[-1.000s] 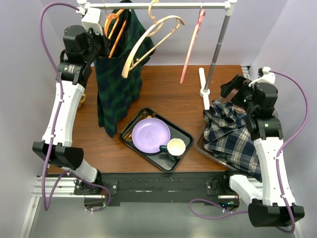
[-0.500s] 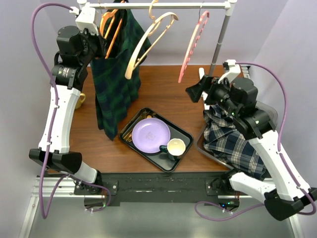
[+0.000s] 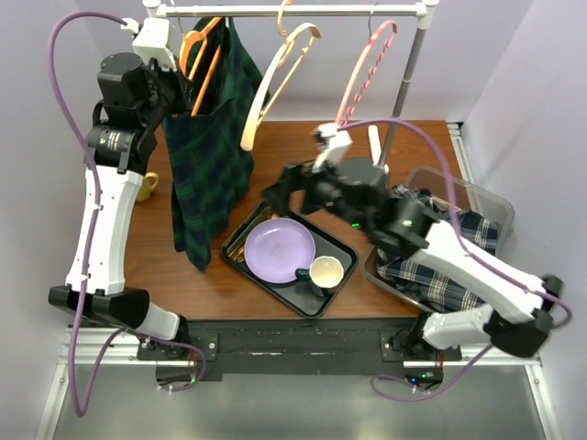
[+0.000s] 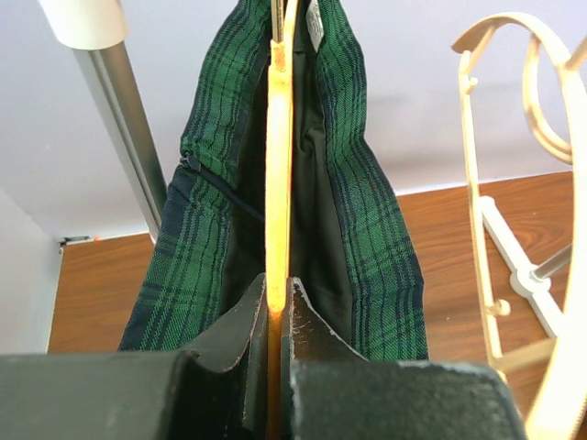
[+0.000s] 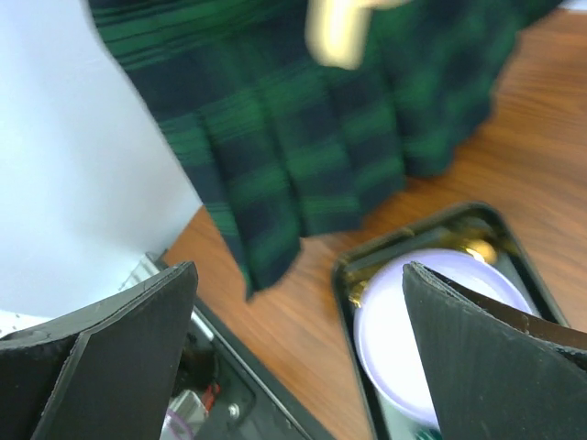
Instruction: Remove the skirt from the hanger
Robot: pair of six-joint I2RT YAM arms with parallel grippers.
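Wrist views alone show left end effector (image 4: 278,286) clamping hanger (image 4: 278,137), right end effector (image 5: 298,270) agape.

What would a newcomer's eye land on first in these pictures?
The dark green plaid skirt stands out, hanging at upper left from an orange hanger on the rail. The left gripper has its jaws shut on that hanger. Next comes the right gripper, jaws wide open, stretched toward the skirt over the black tray with its purple plate.
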